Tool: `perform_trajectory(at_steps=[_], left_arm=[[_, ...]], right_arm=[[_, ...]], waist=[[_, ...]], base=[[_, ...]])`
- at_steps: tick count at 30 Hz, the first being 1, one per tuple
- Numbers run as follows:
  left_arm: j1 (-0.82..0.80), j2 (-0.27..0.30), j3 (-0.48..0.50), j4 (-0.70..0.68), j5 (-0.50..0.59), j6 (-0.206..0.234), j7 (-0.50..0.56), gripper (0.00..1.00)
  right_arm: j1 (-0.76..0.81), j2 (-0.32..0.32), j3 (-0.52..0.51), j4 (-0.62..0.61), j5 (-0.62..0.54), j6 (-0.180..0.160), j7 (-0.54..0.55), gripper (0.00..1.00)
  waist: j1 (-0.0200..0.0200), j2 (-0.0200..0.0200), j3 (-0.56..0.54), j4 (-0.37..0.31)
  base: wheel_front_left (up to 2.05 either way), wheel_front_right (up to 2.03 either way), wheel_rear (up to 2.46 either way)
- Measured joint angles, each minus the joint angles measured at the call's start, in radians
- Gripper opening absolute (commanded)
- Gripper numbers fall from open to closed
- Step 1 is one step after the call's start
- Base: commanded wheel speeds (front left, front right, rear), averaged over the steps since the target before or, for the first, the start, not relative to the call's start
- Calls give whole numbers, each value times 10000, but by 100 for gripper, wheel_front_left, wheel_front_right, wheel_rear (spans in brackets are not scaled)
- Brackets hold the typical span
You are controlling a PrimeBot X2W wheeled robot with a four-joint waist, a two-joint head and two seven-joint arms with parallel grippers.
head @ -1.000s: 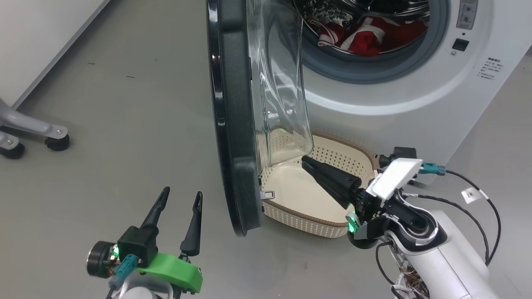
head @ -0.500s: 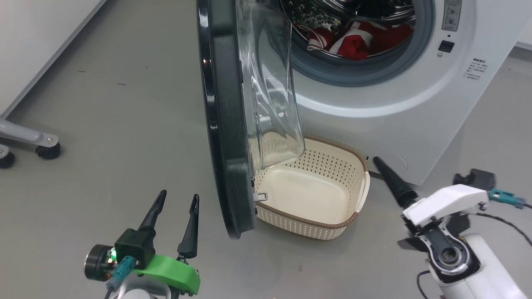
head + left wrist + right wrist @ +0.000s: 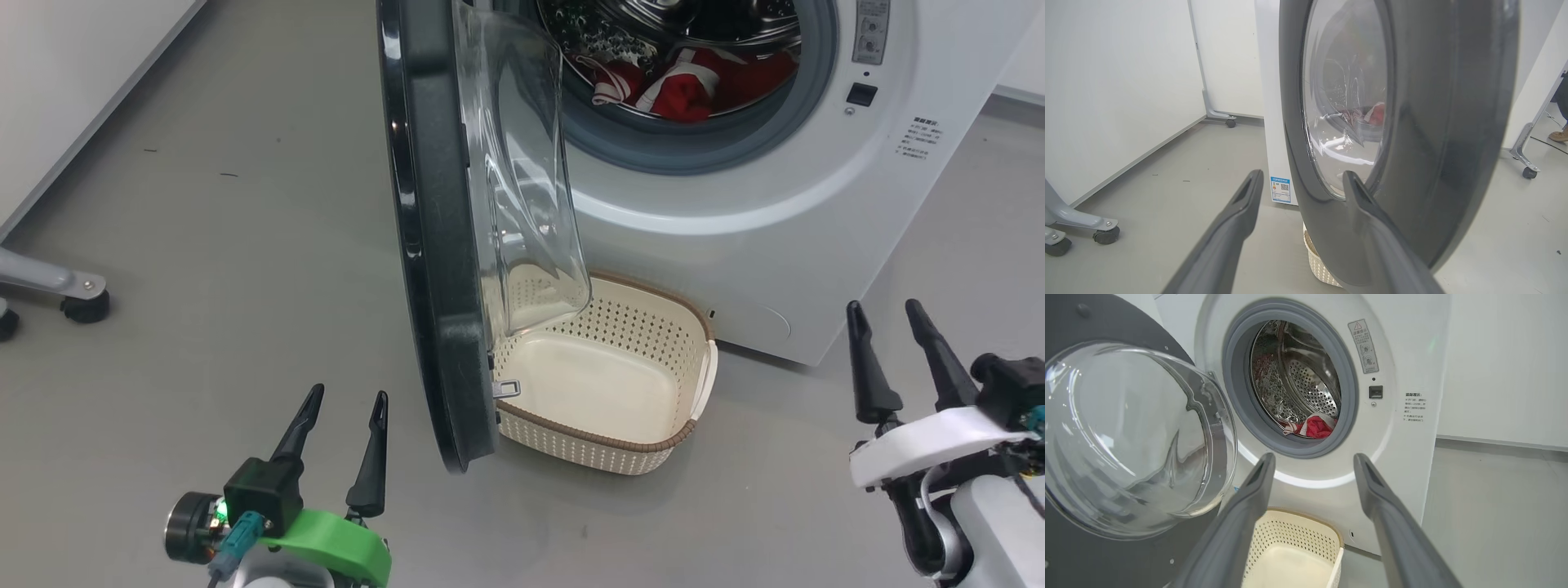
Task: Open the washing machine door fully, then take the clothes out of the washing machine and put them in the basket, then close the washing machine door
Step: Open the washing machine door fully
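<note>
Two jaw pairs parted: left gripper [image 3: 349, 394], right gripper [image 3: 883, 305] | one door [image 3: 424, 245] open | one basket [image 3: 588, 447] | one garment [image 3: 682, 94] in drum [image 3: 1310, 384]

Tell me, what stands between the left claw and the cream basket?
The open washing machine door. The head view shows its black rim standing edge-on between the left gripper and the basket.

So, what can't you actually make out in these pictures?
The clothes: head view, partly behind the rubber ring of the washing machine; how many pieces is unclear.
The basket: head view, left side hidden behind the washing machine door.
Label text on the machine front: too small to read.
A shoe: left wrist view, cut off by the right edge.
</note>
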Motion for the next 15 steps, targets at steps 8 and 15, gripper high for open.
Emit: perform_trajectory(at_steps=[8,15], left_arm=[[16,0,19,10,0,17,0,100],[38,0,19,31,0,25,0,100]], right_arm=[[364,412,81,-299,-2157,-1151,520,100],[727,1360,-244,-736,-3009,-1501,520,100]], waist=[[0,0,-14,-58],[0,0,15,-129]], base=[[0,0,0],[0,0,0]])
